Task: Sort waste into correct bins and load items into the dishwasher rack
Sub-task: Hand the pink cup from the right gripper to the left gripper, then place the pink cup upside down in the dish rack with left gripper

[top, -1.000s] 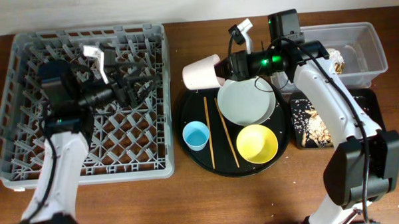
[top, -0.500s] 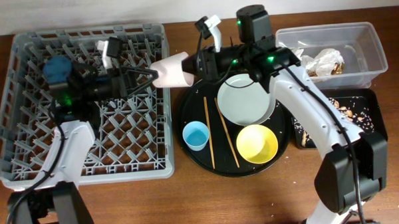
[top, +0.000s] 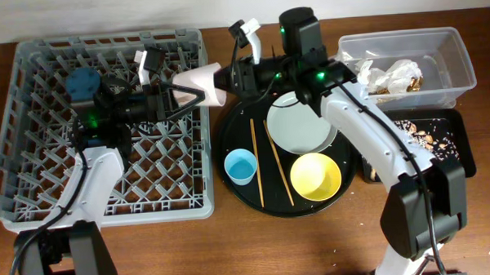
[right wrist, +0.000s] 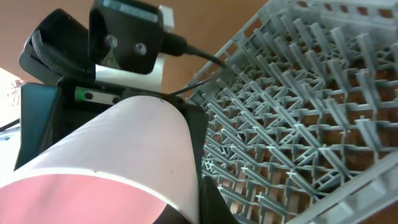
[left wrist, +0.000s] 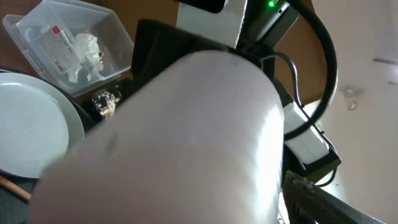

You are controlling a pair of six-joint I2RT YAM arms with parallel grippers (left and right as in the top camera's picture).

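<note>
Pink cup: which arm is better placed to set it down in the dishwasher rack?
Left. The left hand hangs over the dishwasher rack, fingers spread around the pink cup's base; the right hand grips the cup's rim from outside the rack's edge.

A robot lab bench — wooden table, dishwasher rack, clear waste tub.

The small pink plastic cup fills the left wrist frame, blurred, cropped at the bottom and left edges.
</note>
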